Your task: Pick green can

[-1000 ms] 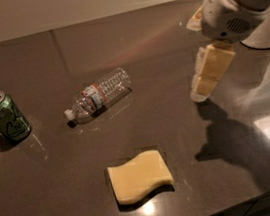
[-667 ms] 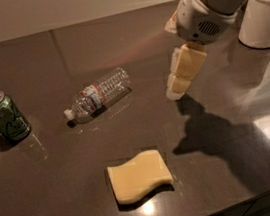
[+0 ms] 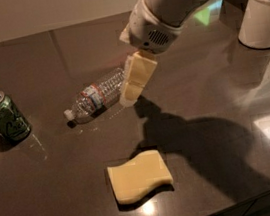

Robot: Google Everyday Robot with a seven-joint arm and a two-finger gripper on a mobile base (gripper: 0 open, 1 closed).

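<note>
The green can (image 3: 4, 117) stands upright near the left edge of the dark table (image 3: 61, 191). It has pale swirly markings and a silver top with a pull-tab. My gripper (image 3: 129, 96) hangs from the white arm above the middle of the table, over the right end of a lying plastic bottle. It is well to the right of the can and holds nothing that I can see.
A clear plastic water bottle (image 3: 94, 97) lies on its side between the gripper and the can. A yellow sponge (image 3: 139, 176) lies near the front edge. A white cylindrical object (image 3: 261, 15) stands at the far right.
The arm and gripper have swung left across the table, from the right side to above the bottle's end. The can, bottle and sponge have not moved.
</note>
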